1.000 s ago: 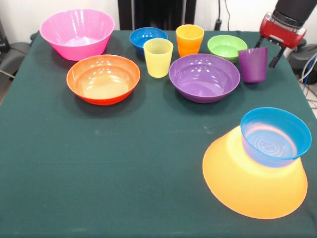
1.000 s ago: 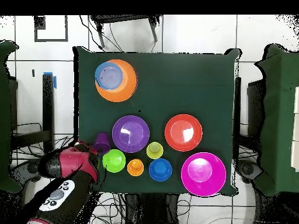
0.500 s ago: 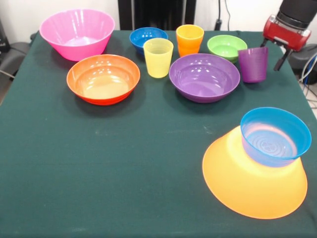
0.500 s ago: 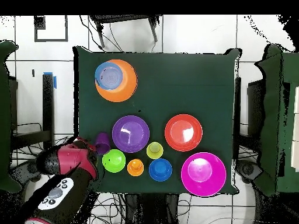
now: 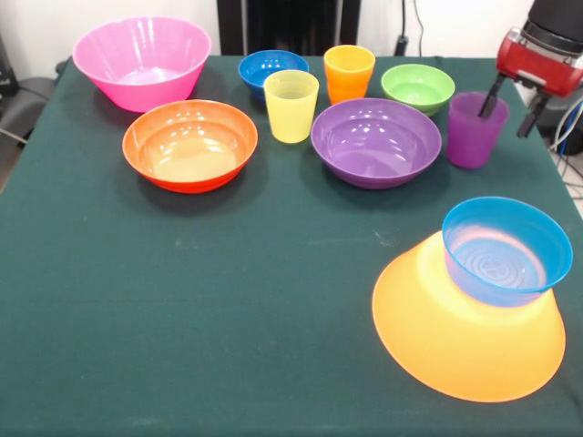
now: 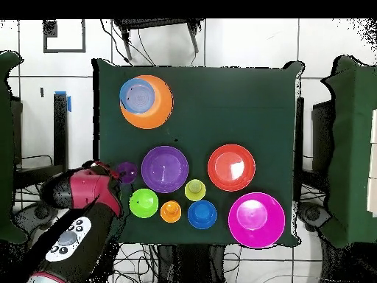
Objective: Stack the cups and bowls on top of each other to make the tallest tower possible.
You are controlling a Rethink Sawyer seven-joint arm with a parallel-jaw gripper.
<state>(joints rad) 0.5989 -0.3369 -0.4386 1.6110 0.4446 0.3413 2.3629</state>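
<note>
The claw (image 5: 511, 102), its arm cut off by the picture's top edge, stands spread with one finger dipped inside the upright purple cup (image 5: 472, 131) and the other outside, just beside the purple bowl (image 5: 375, 142) on the bench (image 5: 228, 300).

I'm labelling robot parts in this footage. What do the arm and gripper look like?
The gripper has a glossy red, boxy body with a pale grey band on top and two thin black fingers. Above it the arm is a black cylinder. From overhead, the arm is red and black, with a light grey panel carrying round buttons. No loose cables show on it.
</note>
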